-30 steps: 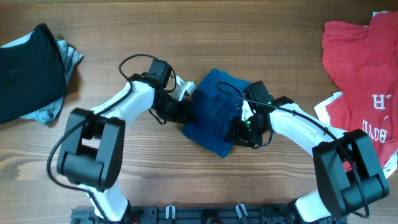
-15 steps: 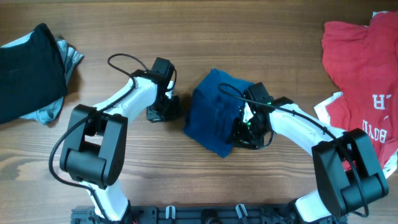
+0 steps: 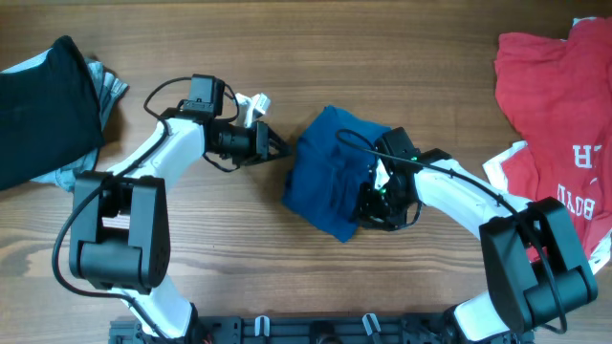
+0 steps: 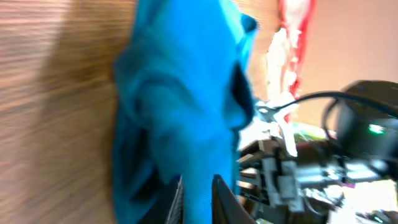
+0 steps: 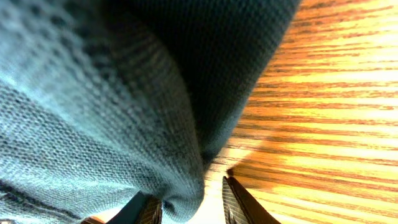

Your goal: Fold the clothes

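**While right holds station, left has let go and re-aimed**

Left gripper (image 3: 277,150) was on the left edge of the plain deep-blue fabric shirt (image 3: 325,182) a second ago. It lifted off and now hangs above the bare wooden surface (image 3: 287,57), tips aimed at that same edge. In the overhead view it sits just beside the edge, not touching.

Left wrist view is blurred and mostly full of shirt, so I can't tell whether that gripper is spread or pressed together.

Right gripper (image 3: 371,205) hasn't moved from the shirt's right side. Its fingers (image 5: 239,200) stand apart with a hanging fold of cloth between them and a sliver of surface showing beside it. So spread, not clamped.

Shirt is a rumpled block mid-surface between the arms, outline unchanged.

My read: left is lining up a fresh grab on the left edge. Red T-shirt with white lettering (image 3: 545,96) far right is still unfolded; black garment (image 3: 43,105) far left is already folded. Much of the task is left.
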Tool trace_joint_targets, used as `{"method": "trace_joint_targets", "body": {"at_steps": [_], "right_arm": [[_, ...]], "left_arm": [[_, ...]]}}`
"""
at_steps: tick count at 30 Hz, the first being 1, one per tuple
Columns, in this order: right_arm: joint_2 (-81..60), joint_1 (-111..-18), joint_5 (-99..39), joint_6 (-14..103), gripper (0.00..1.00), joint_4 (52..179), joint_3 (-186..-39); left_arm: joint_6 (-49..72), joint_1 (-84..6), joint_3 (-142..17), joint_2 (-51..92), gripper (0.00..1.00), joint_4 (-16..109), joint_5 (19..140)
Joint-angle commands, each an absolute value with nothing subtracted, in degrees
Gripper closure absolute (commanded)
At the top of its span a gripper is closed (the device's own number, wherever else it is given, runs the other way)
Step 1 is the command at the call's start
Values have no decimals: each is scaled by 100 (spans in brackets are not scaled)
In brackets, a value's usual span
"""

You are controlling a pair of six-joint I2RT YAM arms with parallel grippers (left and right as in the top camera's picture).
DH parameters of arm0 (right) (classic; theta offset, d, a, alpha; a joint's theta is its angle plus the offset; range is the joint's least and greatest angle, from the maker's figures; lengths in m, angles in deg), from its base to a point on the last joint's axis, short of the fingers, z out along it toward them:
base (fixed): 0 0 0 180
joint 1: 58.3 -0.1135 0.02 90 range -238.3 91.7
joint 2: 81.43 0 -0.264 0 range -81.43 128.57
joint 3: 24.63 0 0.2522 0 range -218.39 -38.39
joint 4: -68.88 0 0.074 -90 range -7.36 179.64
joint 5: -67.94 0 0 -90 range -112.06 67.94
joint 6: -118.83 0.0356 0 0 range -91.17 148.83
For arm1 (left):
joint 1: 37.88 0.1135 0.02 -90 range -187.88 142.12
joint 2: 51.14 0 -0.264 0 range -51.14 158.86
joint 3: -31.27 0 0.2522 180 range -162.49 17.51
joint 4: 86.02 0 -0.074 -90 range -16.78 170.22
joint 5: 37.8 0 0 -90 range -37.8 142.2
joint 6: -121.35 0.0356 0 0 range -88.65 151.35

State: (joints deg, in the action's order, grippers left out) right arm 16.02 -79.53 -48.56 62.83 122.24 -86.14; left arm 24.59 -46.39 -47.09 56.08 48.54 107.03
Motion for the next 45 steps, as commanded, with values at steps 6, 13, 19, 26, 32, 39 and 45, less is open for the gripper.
{"method": "trace_joint_targets", "body": {"at_steps": [6,13,19,26,32,39,45], "right_arm": [[1770,-7966,-4386,6202,68,12276,-8487],[1770,-7966,-4386,6200,68,12337,-8487],[1770,-7966,-4386,6204,68,12385,-8487],[1770,-7966,-4386,6226,68,12383,-8487],[1663,-7942,-4312,6237,68,12580,-8673],[848,-7413,-4017,5695,69,12420,-9724],[2297,-7300,-4482,5597,68,10877,-9700]], "left_arm": [[2516,-4973,-4700,5461,85,3892,10272],[2470,-5437,-4700,5461,96,3616,9155],[1458,-5463,-4696,5461,96,3225,6742],[1469,-5944,-4606,5367,92,2974,6707],[1937,-5113,-4617,4148,49,3112,6559],[1910,-4803,-4617,3995,41,3892,6561],[1891,-4803,-4615,4038,41,3820,6565]]}}
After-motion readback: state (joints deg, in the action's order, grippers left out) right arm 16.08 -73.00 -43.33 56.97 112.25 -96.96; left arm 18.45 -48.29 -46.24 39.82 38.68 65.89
